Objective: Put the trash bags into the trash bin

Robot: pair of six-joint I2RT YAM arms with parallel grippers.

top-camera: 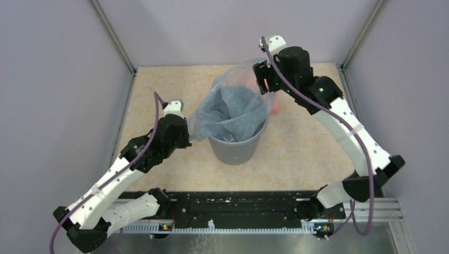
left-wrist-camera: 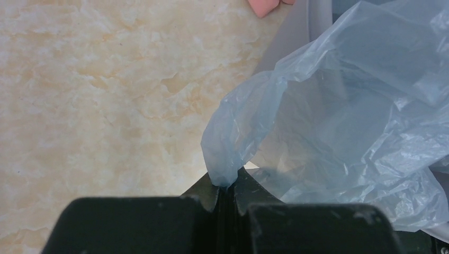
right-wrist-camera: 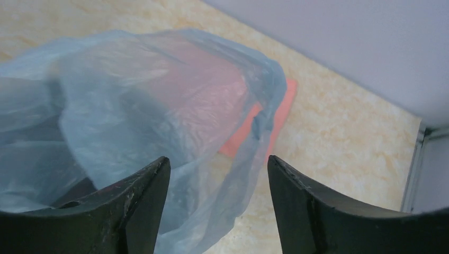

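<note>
1. Grey plastic, the trash bin (top-camera: 235,151) stands mid-table with the pale-blue trash bag (top-camera: 233,108) draped into its mouth, much of it billowing above the rim.
2. Left gripper (left-wrist-camera: 226,193), its arm low and angled in, pinches a corner of film, seemingly to hold the mouth open.
3. Right gripper (right-wrist-camera: 218,169) arches over the far rim, jaws spread, pinching nothing; a pink folded piece (right-wrist-camera: 280,111) lies behind.

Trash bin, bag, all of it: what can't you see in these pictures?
- Bottom of the trash bin, top view: the bag fills it.
- Pink piece, top view: mostly behind the bag and right arm; left wrist view: cut by the top edge.
</note>
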